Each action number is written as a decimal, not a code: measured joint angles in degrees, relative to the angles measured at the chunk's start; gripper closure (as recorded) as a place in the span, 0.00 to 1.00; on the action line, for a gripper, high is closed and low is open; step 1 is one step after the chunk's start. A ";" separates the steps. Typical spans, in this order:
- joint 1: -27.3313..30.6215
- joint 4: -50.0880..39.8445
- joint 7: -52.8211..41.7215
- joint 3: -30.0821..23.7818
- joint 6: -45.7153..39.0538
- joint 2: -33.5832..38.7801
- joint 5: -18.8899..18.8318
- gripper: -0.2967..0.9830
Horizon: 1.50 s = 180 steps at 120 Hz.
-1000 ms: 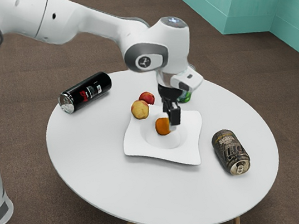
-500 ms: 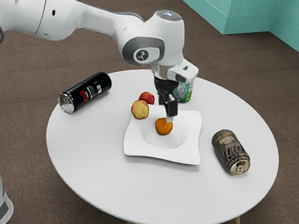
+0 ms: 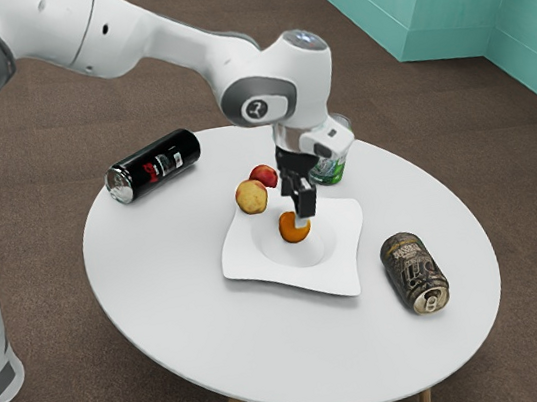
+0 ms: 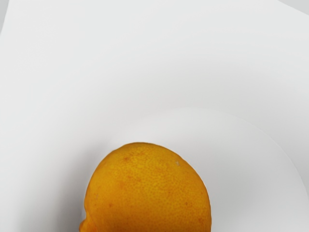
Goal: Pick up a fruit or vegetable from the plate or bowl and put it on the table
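In the exterior view my gripper (image 3: 297,211) hangs over the white plate (image 3: 246,253), just above the orange fruit (image 3: 294,228). Its two dark fingers stand apart, and the nearer one's pale tip overlaps the fruit's upper edge; whether they touch is unclear. The fruit rests in the plate's round hollow. From the wrist camera, the same orange fruit (image 4: 149,193) appears large at the lower edge, with the plate's pale surface (image 4: 120,72) around it.
A yellowish fruit (image 3: 252,197) and a red one (image 3: 263,176) sit beside the plate. A green-and-clear can or glass (image 3: 330,170) stands behind the gripper. A black can (image 3: 154,165) and a dark brown can (image 3: 415,273) lie on the round white table (image 3: 181,295).
Over the last second my hand has moved slightly toward the exterior view's left, rising and then dipping again. The orange fruit has stayed in the plate.
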State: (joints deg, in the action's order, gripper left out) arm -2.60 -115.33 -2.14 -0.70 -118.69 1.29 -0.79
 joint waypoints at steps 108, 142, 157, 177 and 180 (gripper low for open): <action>-0.37 0.09 0.06 0.09 -1.99 -4.68 0.26 0.36; -0.32 0.14 0.94 0.03 -2.22 -4.41 -0.36 0.55; 0.51 0.25 1.37 -1.01 -1.84 -1.54 -0.58 0.55; 4.34 2.67 1.67 -7.02 -0.27 1.47 -0.78 0.55; 4.15 3.21 1.70 -8.01 0.00 1.54 -0.80 0.55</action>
State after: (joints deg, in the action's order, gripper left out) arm 1.55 -112.12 -0.44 -8.72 -118.69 2.83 -1.59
